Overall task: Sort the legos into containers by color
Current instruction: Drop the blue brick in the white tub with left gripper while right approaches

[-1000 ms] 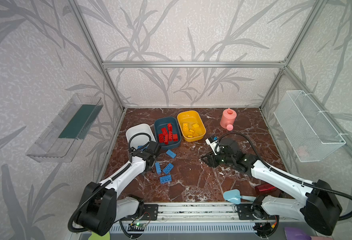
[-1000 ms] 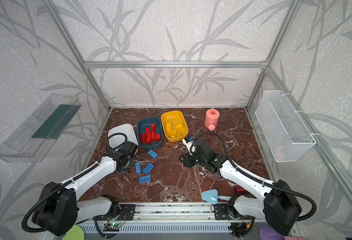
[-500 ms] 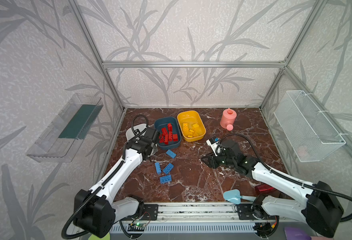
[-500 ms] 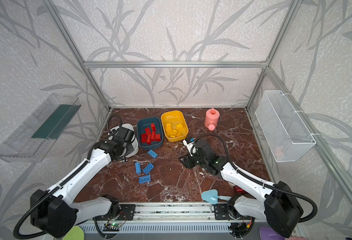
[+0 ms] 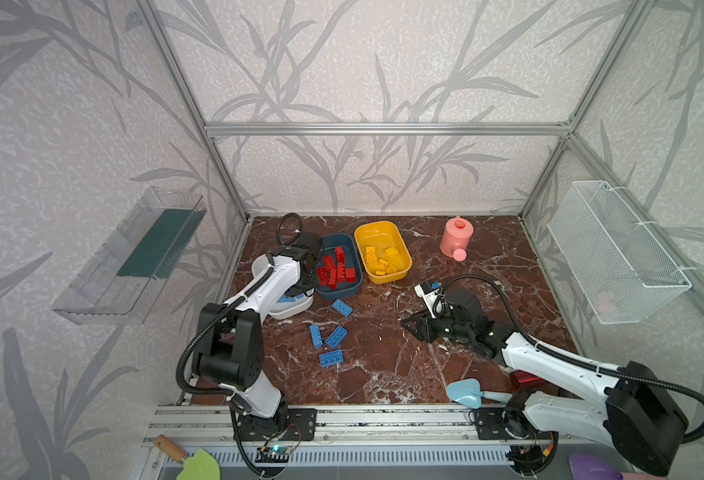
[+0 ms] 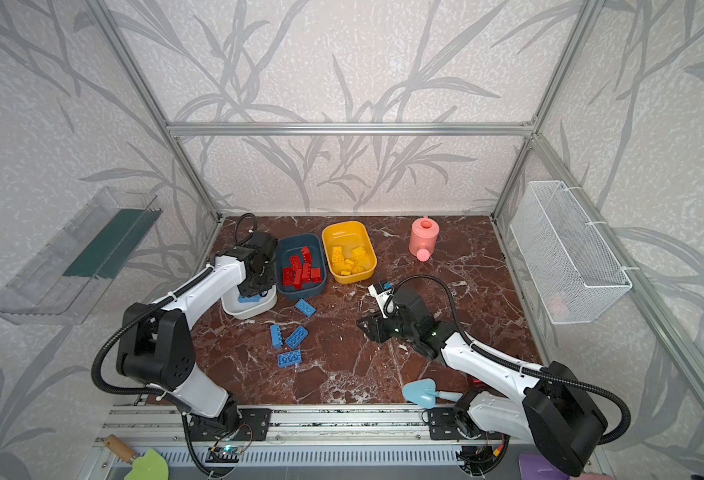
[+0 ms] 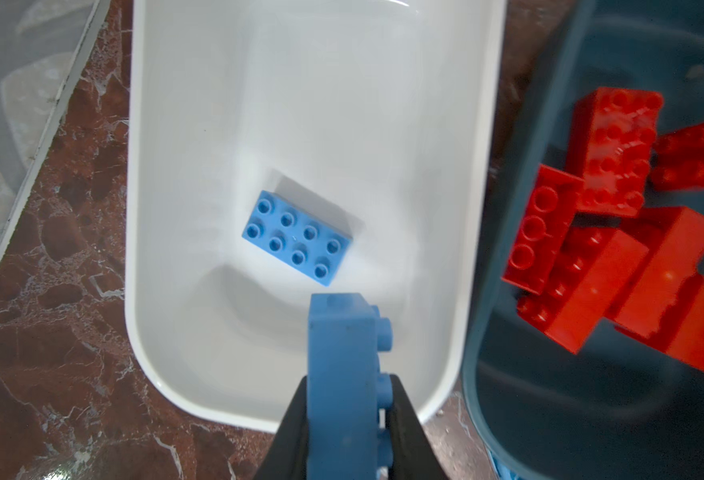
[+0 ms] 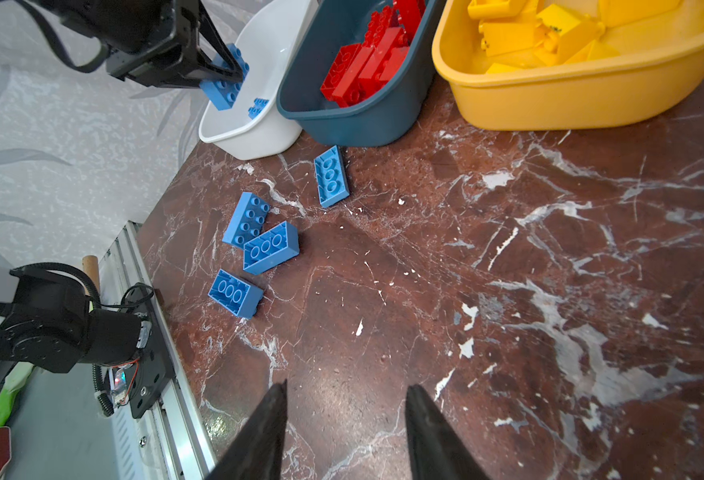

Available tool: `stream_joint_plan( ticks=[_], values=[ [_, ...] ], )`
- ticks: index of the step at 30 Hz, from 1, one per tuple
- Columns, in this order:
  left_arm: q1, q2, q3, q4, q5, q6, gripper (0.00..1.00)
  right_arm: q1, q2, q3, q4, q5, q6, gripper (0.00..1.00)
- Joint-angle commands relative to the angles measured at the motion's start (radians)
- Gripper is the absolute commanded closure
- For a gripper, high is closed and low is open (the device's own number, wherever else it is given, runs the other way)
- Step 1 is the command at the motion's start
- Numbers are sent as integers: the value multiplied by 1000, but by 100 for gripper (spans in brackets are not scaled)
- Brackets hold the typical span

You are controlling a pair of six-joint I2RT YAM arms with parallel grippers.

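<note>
The left gripper (image 7: 348, 384) is pinching a blue brick (image 7: 342, 332), one black finger pressing on its studded face and the other on the opposite face. It is holding the brick on edge above the inside of the white tub (image 7: 163, 291), close to one rounded end, with the studs pointing toward the neighbouring tub. Below it, a second blue brick (image 7: 296, 237) is lying flat, studs up, on the floor of the white tub.

Just beside the white tub, a teal tub (image 7: 550, 415) is sitting with its long side running parallel. Red bricks (image 7: 612, 153) are lying heaped inside it. Past the teal tub, on the side away from the white tub, a yellow tub (image 8: 591, 99) is holding a pile of yellow bricks (image 8: 550, 25).

Four more blue bricks (image 8: 270, 247) are lying loose on the marble table (image 8: 508, 249), near the white tub on the side toward the robot's base. One is lying on its side, and the others are showing their hollow undersides.

The right gripper (image 8: 346, 386) is hanging low over bare table, well apart from the white tub and farther from it than the yellow tub. Its jaws are standing spread with nothing between them. A pink watering can (image 5: 456, 241) is standing farther still from the white tub, beyond the yellow tub.
</note>
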Motion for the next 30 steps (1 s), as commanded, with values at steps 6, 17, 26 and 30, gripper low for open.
stream_joint_plan(
  ticks=[6,17,26,30],
  values=[
    [82,68,43,30,68,23,78,16,20,-7,48,-13,10,50],
    [109,3,44,60,125,36,24,70,31,33,-4,33,-36,24],
    [110,-307,-32,60,268,125,8,166,111,168,-109,105,-93,17],
    [110,-446,-72,22,334,179,6,202,192,251,-153,121,-105,15]
  ],
)
